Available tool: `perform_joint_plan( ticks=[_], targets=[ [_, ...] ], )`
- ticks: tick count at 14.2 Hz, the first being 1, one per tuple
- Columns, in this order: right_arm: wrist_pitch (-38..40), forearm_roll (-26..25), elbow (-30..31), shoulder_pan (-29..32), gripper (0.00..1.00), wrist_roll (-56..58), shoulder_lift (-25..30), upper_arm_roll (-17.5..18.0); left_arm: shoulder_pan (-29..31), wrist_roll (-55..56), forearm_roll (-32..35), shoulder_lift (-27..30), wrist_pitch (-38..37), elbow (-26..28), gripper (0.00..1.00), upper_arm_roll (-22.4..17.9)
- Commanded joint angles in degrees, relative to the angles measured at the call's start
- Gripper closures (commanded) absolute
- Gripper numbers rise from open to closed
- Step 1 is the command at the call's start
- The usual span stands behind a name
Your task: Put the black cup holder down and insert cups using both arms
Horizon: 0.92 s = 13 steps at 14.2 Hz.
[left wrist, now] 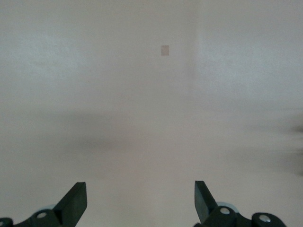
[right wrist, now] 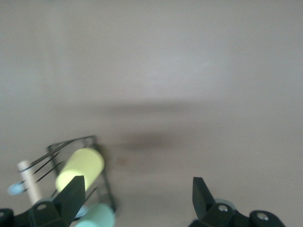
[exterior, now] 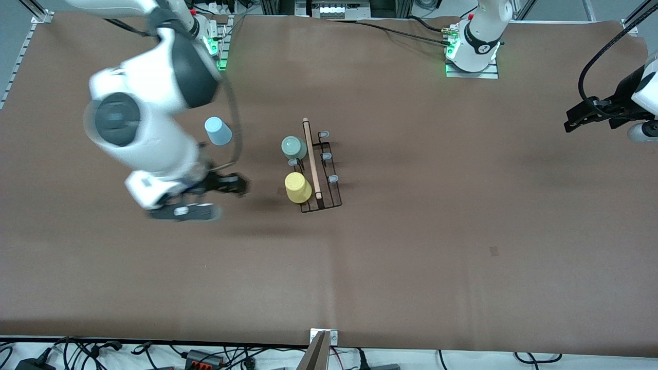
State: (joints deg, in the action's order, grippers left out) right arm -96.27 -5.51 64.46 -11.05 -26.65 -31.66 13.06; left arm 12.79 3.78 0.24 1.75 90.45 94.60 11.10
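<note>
The black cup holder (exterior: 329,169) stands mid-table with its wooden rod (exterior: 311,156) on top. A pale green cup (exterior: 293,147) and a yellow cup (exterior: 297,187) sit on pegs on its side toward the right arm's end. The light blue cup (exterior: 218,131) stands apart on the table, further toward that end. My right gripper (exterior: 240,185) hovers over the table beside the yellow cup, open and empty. Its wrist view shows the yellow cup (right wrist: 80,168), the green cup (right wrist: 97,216) and the open right gripper (right wrist: 137,187). My left gripper (exterior: 576,119) waits at its own end of the table; the left gripper (left wrist: 140,198) is open over bare table.
The brown table cover (exterior: 411,246) carries a small taped patch (exterior: 494,251) nearer the front camera. The arm bases (exterior: 473,51) stand along the back edge. Cables and plugs (exterior: 195,355) lie along the near edge.
</note>
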Motion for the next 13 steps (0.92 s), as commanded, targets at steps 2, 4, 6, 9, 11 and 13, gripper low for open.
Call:
perform_joint_plan(
  ticks=[2, 4, 6, 9, 11, 13],
  targets=[
    [2.49, -1.69, 1.46, 5.07, 0.00, -0.15, 3.17, 0.48, 0.31, -0.53, -1.12, -0.17, -0.72, -1.00, 0.00, -0.02],
    [2.32, -1.96, 1.46, 8.31, 0.00, -0.07, 3.27, 0.56, 0.31, -0.44, -1.12, -0.17, -0.72, -1.00, 0.00, -0.02],
    [2.49, -1.87, 1.46, 10.00, 0.00, 2.12, 3.88, 0.48, 0.31, -0.44, -1.12, -0.17, -0.72, -1.00, 0.00, -0.02],
    [2.49, -1.87, 1.46, 12.71, 0.00, 5.55, 4.41, 0.47, 0.31, -0.44, -1.12, -0.26, -0.72, -1.00, 0.00, -0.02],
    [2.40, -2.40, 1.54, 13.60, 0.00, 7.13, 5.29, -0.13, 0.31, -0.44, -1.12, -0.17, -0.72, -1.00, 0.00, -0.02],
    [2.23, -1.96, 1.98, 13.60, 0.00, 11.25, 6.43, -2.59, 0.40, -0.44, -1.12, -0.26, -0.72, -1.00, 0.00, -0.02]
  ],
)
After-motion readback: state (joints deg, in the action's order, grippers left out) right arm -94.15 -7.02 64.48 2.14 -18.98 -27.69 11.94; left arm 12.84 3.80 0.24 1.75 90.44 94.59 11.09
